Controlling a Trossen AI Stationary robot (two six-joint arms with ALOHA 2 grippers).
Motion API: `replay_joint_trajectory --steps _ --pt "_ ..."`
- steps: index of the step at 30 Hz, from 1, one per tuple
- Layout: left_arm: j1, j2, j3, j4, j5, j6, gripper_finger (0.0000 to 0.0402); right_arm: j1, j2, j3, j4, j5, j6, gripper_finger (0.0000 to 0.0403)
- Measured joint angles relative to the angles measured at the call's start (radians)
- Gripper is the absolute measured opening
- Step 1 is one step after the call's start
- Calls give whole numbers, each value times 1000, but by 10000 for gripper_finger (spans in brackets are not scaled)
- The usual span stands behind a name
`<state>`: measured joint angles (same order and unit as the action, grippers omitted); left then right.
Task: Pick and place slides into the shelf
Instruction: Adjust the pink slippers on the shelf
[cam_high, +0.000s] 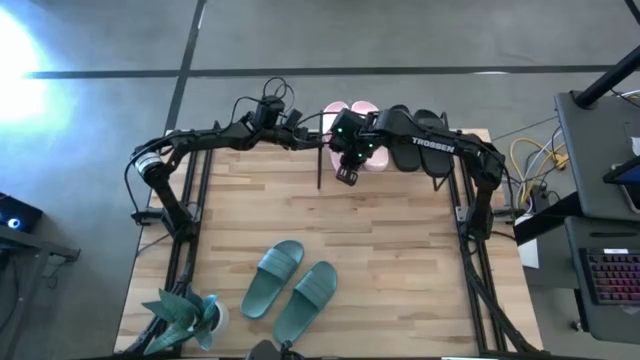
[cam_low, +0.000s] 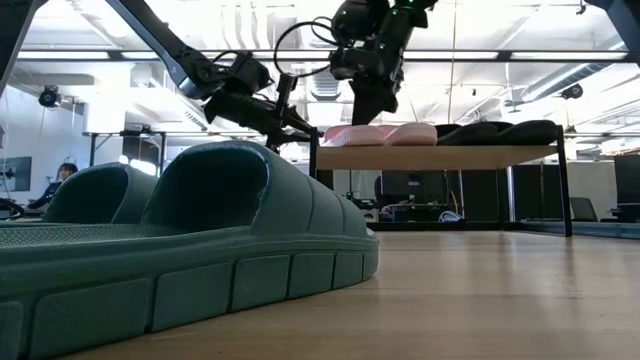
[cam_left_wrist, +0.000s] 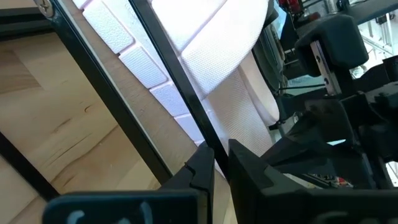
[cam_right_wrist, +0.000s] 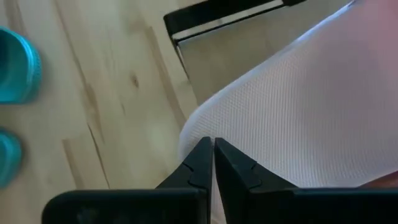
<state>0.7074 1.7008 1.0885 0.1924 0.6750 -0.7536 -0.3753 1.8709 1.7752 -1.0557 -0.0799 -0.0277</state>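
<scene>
Up on the shelf (cam_low: 440, 155) sit four slides: two pink slides (cam_low: 380, 133) and two black slides (cam_low: 495, 131). Both grippers are by the pink pair, left gripper (cam_high: 300, 135) closed on the shelf's thin black frame bar and right gripper (cam_high: 347, 176) with jaws pressed together, holding nothing. Two green slides (cam_high: 290, 285) lie on the table (cam_high: 400, 260) near its front edge.

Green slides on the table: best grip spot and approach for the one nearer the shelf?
Grip the wide strap of the left green slide, one finger under its arch and one on top, coming from above. It lies sole-down with the strap arching over the footbed, as the low view shows. Its mate lies close alongside, so avoid a sideways pinch.
</scene>
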Motion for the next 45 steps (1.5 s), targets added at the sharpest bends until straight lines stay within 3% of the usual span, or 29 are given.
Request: replay_joint_trajectory --steps 17,24,28,45 --pt "0 0 0 1 1 -19 8 4 -19 10 131 17 16 13" --pt "0 0 0 2 1 -22 8 2 -28 32 -42 73 -52 13" --pt "0 0 0 2 2 -23 8 2 -22 -13 -44 78 -71 13" --pt "0 -2 -3 0 4 -27 8 17 16 -46 171 47 -40 13"
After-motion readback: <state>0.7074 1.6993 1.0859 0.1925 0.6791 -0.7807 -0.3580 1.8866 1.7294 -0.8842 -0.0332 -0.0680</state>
